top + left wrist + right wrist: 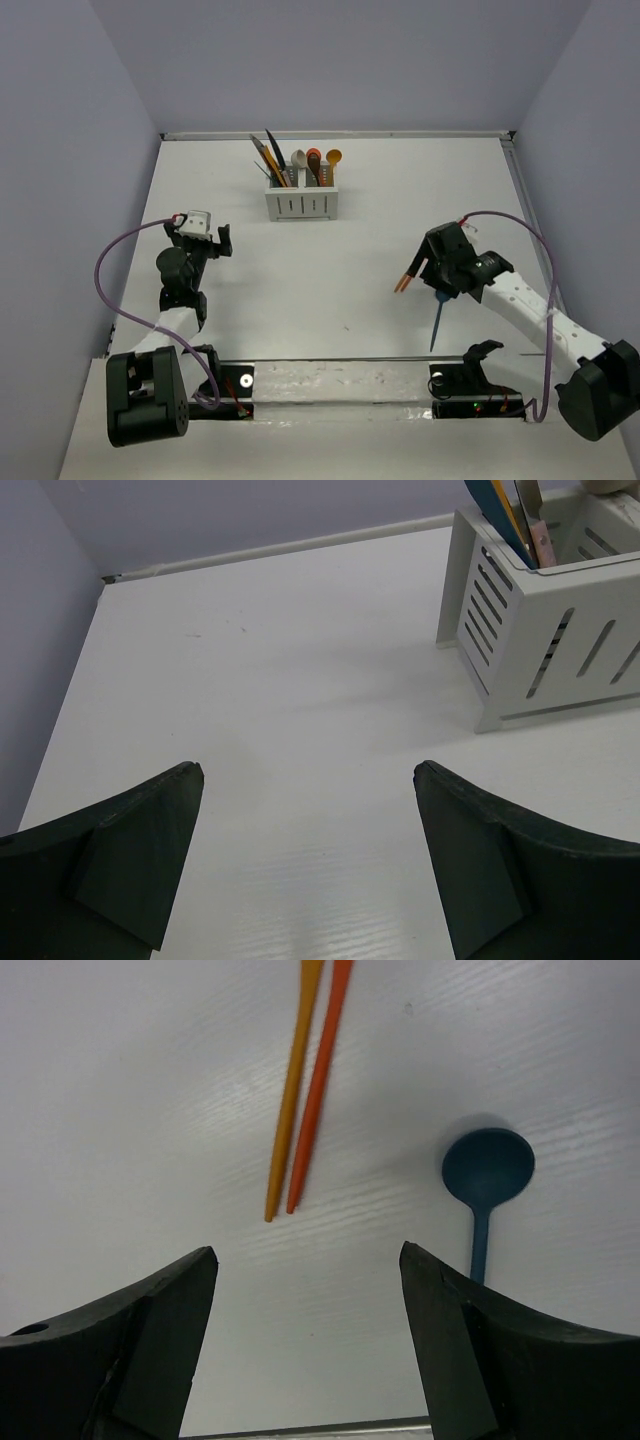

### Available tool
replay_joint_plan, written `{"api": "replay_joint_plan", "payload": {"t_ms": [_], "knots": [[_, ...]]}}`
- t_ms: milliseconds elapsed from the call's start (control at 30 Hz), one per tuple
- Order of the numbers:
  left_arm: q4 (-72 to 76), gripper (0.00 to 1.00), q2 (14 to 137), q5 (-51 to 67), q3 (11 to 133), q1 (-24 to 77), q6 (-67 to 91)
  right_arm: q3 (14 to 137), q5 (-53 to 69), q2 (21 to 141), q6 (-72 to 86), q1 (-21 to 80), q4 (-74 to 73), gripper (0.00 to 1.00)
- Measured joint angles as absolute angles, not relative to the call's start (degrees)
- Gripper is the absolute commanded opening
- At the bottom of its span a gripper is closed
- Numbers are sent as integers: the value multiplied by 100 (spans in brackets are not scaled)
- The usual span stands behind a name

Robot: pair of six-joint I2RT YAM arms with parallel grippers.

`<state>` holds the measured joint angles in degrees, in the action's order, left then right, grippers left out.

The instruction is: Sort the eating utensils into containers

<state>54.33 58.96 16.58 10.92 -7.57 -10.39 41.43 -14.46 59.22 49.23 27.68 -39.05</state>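
White table (370, 230), caddy (302, 203) nr released L claw (308, 772), blue spoon (487, 1167) nr released R claw (308, 1250)

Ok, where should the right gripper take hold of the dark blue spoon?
Grip the dark blue spoon by its thin handle, from straight above, closing across it. It lies flat on the table, and the round bowl looks too wide to pinch. The open right gripper probably must shift sideways first.

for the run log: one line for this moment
left hand open, empty | right hand open by blue spoon, orange pair | caddy holds utensils
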Motion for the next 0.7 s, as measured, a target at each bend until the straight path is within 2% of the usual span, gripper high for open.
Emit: {"api": "replay_joint_plan", "payload": {"t_ms": [233,467,500,533,567,633,700], "knots": [[5465,99,5745,1699,1050,-757,-1044,4215,-1763,6853,5583,2768,-5113,86],[5481,99,5616,1754,976,-757,-1046,4066,-2016,6860,6294,2768,-5247,86],[5485,99,5605,1756,976,-757,-1046,3988,-2027,6860,6357,2768,-5214,77],[5502,99,5590,1756,974,-757,-1046,3907,-2027,6862,6416,2768,-5177,78],[5507,99,5577,1756,974,-757,-1046,3776,-2014,6886,6471,2766,-5124,83],[5509,99,5535,1758,961,-757,-1046,3699,-1977,7043,6545,2742,-5116,83],[5546,99,5443,1765,878,-757,-1046,3699,-1964,7201,6573,2742,-5070,78]]}}
